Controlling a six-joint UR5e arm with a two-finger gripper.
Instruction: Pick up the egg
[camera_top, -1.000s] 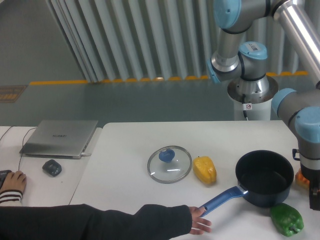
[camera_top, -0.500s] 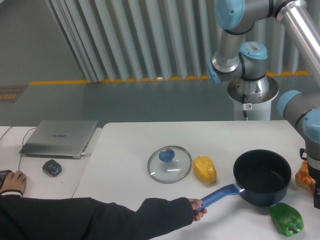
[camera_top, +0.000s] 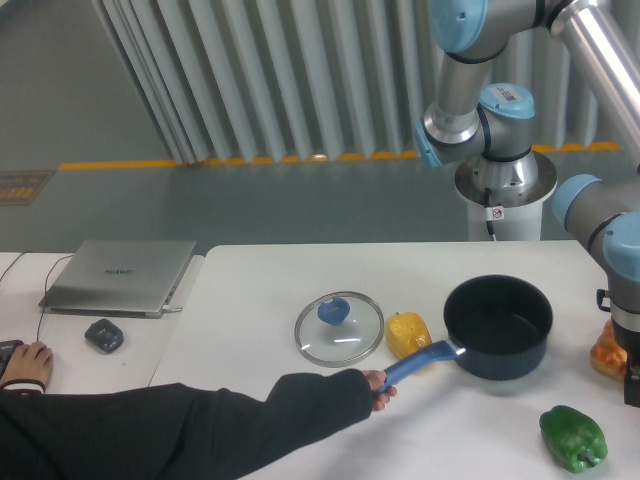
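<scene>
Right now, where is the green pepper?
The green pepper lies at the lower right of the camera view, on the table's front edge, in front of the dark pot and apart from it.

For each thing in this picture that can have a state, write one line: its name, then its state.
pot: uncovered, looks empty, handle gripped by a person's hand
glass lid: off the pot, flat on the table, knob up
laptop: closed
yellow pepper: partly hidden by the pot handle
green pepper: lying loose
gripper: cut off at the right edge, opening not visible
egg: not identifiable
</scene>
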